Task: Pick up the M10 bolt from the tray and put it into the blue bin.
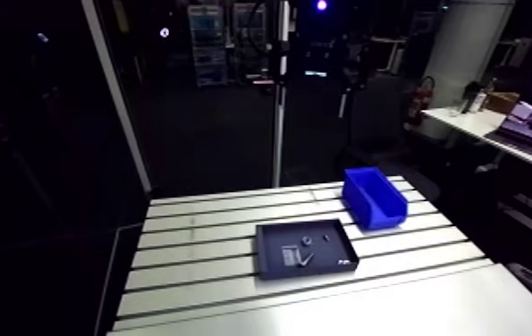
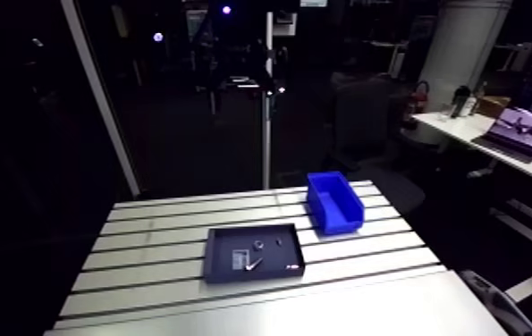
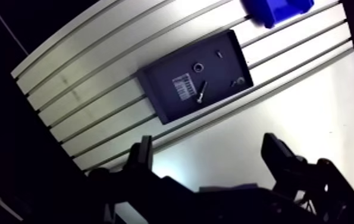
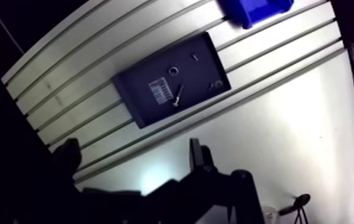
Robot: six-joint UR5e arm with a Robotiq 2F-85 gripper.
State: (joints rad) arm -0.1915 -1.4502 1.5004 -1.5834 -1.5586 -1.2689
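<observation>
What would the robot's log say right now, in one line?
stage: before pick | jaws: open, empty, above table | M10 bolt: lying in tray | blue bin: beside tray, apart

Dim surroundings, pale lit table (image 1: 206, 268). A bright glare patch lies just ahead of the silhouetted gripper (image 3: 209, 146). Table edges bow.
</observation>
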